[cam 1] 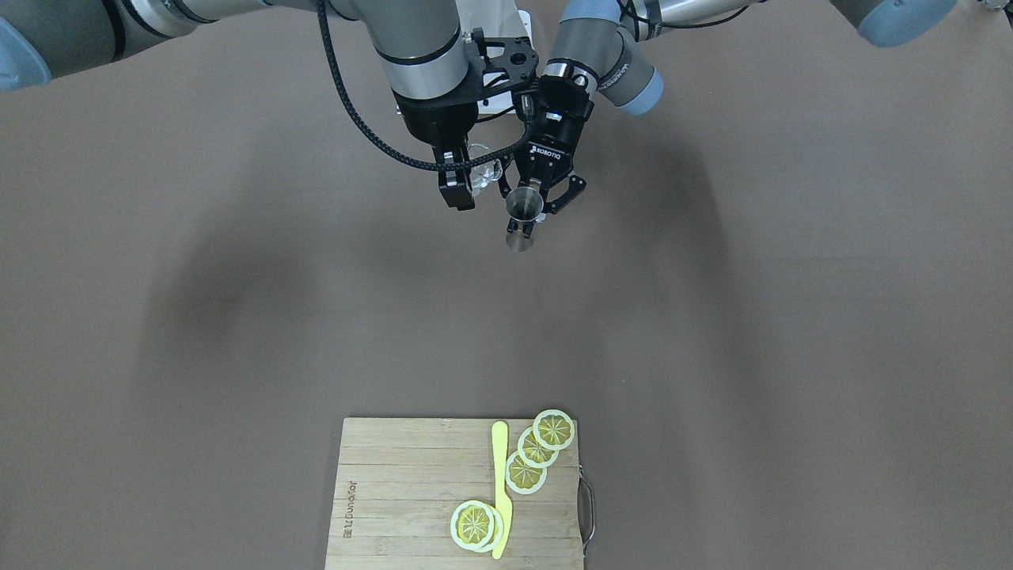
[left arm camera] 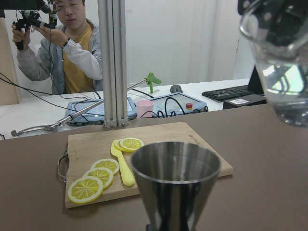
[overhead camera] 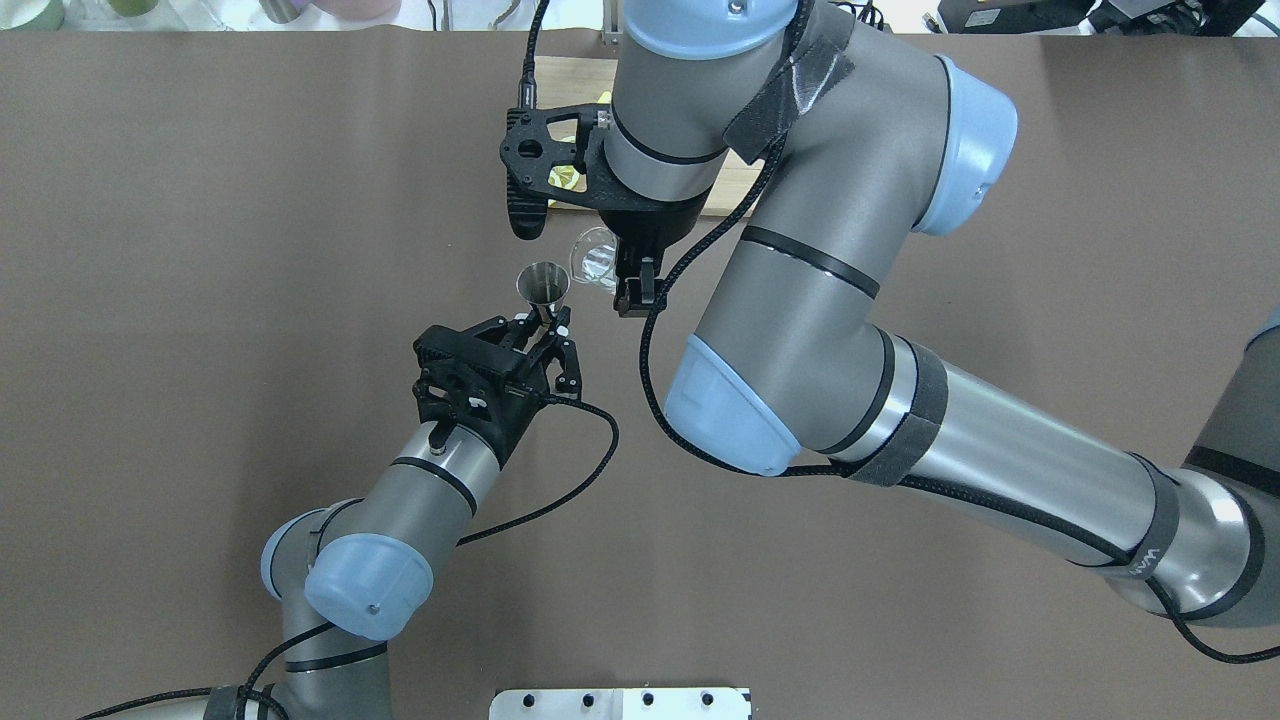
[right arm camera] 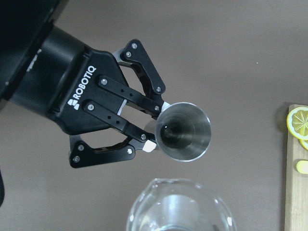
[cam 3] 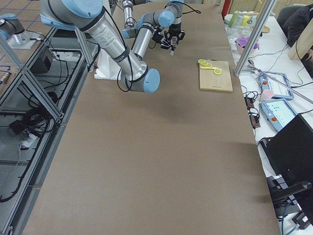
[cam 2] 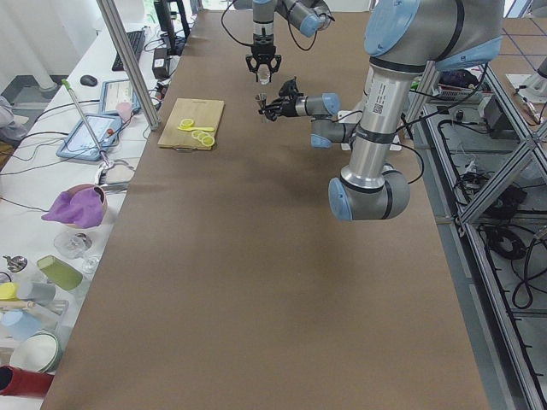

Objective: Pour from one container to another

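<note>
My left gripper [overhead camera: 545,332] is shut on the narrow waist of a steel jigger [overhead camera: 542,284], holding it upright above the table with its wide mouth up. In the front view the jigger [cam 1: 523,207] hangs at the left gripper [cam 1: 529,207]. A clear glass pitcher [overhead camera: 594,258] is held close beside the jigger and slightly higher, with my right gripper [overhead camera: 628,272] shut on it. The right wrist view looks down into the pitcher [right arm camera: 179,208], its spout toward the jigger [right arm camera: 184,131]. In the left wrist view the jigger [left arm camera: 175,183] fills the foreground and the pitcher [left arm camera: 281,62] hangs at the upper right.
A bamboo cutting board [cam 1: 396,491] lies on the far side of the table, with several lemon slices [cam 1: 538,450] and a yellow knife [cam 1: 500,483] on it. An operator [left arm camera: 67,53] stands beyond the table's edge, next to tablets and a metal post [left arm camera: 112,62].
</note>
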Controlling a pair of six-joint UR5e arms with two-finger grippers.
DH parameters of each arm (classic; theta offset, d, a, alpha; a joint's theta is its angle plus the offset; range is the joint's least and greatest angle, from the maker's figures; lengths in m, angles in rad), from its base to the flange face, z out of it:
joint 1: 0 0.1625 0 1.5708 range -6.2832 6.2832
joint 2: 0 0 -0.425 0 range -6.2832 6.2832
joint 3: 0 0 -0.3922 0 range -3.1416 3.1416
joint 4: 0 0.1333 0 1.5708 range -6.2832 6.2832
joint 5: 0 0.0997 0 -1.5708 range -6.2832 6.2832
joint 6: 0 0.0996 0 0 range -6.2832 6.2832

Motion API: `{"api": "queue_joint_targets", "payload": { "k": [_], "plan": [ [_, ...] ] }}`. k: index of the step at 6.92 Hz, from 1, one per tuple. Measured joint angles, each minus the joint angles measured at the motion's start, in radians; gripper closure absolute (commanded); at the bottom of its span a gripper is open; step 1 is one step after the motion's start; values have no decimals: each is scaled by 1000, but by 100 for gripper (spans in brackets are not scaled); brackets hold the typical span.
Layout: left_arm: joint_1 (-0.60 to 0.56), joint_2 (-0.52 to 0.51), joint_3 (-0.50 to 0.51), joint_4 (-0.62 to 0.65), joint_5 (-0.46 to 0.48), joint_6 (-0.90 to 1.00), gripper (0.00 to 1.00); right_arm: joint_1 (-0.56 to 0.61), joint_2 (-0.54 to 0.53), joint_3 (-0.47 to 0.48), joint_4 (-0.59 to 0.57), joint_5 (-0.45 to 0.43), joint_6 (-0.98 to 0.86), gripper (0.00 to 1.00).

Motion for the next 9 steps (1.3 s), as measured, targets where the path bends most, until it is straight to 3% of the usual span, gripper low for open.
{"api": "queue_joint_targets", "payload": {
  "k": [3, 9],
  "plan": [
    [8, 4, -10, 0, 0, 1, 100, 0, 23, -13, -63, -2, -23, 100],
    [13, 6, -19, 0, 1, 1, 100, -11, 109, -141, -101, -40, -54, 100]
  ]
}}
